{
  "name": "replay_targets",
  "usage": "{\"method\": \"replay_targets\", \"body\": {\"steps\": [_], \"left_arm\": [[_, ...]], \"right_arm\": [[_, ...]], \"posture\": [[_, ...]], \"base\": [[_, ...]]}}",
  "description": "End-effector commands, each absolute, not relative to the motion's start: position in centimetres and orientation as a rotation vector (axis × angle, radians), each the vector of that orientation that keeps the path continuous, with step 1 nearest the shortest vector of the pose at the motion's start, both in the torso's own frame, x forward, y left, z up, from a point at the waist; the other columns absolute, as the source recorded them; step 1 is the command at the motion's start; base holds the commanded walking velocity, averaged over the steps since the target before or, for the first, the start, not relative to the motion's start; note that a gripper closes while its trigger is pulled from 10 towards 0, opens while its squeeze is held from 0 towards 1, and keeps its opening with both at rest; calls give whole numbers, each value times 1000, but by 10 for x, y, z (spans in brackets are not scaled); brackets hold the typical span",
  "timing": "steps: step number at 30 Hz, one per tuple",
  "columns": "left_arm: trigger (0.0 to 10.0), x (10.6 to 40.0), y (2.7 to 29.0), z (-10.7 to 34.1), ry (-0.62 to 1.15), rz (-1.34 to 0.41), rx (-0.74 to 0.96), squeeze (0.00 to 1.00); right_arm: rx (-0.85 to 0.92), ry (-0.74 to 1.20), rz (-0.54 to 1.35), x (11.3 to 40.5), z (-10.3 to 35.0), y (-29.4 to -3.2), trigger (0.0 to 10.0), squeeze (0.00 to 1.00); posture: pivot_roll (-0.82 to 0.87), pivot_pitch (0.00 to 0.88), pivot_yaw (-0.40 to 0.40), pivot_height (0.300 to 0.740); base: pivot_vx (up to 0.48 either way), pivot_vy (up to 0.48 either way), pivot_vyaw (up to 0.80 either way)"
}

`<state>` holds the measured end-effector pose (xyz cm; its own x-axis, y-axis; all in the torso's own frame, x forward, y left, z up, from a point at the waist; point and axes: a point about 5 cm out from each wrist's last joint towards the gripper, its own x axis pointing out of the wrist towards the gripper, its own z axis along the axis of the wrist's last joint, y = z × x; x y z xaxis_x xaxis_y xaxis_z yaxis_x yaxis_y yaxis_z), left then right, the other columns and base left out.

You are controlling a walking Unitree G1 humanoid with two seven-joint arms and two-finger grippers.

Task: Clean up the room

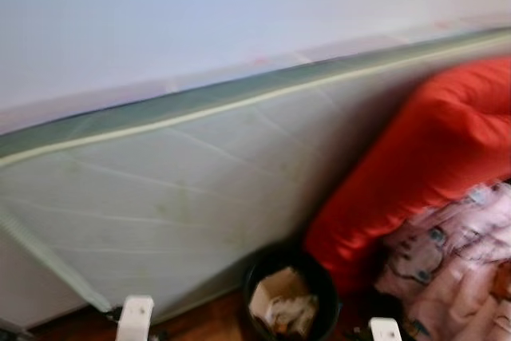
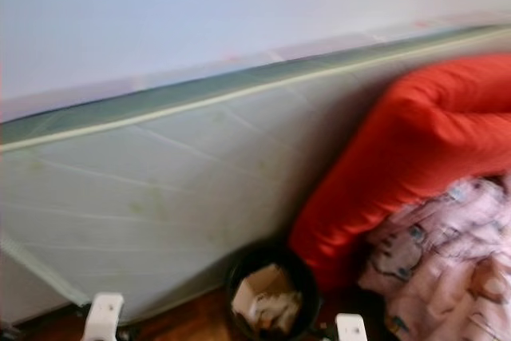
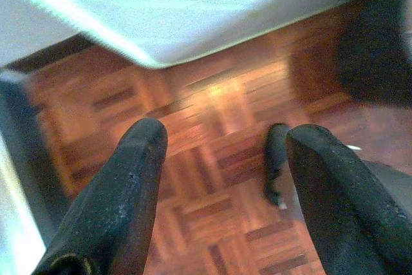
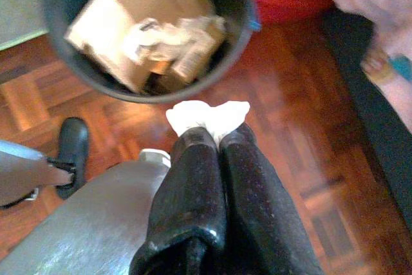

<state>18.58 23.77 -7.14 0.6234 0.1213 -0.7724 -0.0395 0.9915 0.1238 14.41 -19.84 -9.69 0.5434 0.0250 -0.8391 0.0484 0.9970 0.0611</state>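
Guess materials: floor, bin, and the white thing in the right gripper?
Floor: wood parquet, glossy; small blocks in a basket-weave pattern, with glare.
Bin: dark and smooth, probably plastic; holds cardboard and paper scraps.
White wad: soft and crumpled, likely tissue or cloth, pinched in the right gripper.

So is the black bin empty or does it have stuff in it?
It has stuff in it. The black bin holds a cardboard box and crumpled paper. The right gripper, shut on a white wad, hangs just short of its rim.

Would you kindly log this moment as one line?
right gripper: shut on white tissue, beside trash bin | left gripper: open, over parquet floor
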Motion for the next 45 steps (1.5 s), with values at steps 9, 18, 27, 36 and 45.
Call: {"method": "replay_targets", "body": {"steps": [9,18,27,36,45], "left_arm": [[10000,200,210,-71,892,38,42,0],[10000,186,202,-79,907,25,18,0],[10000,169,232,-80,915,50,16,0],[10000,167,238,-79,915,56,15,0],[10000,179,216,-79,906,34,11,0]], "right_arm": [[82,1009,-48,139,-98,-206,10000,0],[106,1004,-82,139,-98,-207,10000,0],[118,1014,-89,137,-99,-206,10000,0],[117,1003,-90,138,-98,-206,10000,0],[127,1004,-90,138,-98,-206,10000,0]], "posture": [[14,44,-58,734],[15,46,-62,734],[15,47,-62,734],[16,48,-63,734],[17,47,-64,734]], "base": [[0,0,444],[0,0,0],[0,0,-569],[0,0,-541],[194,0,-46]]}}
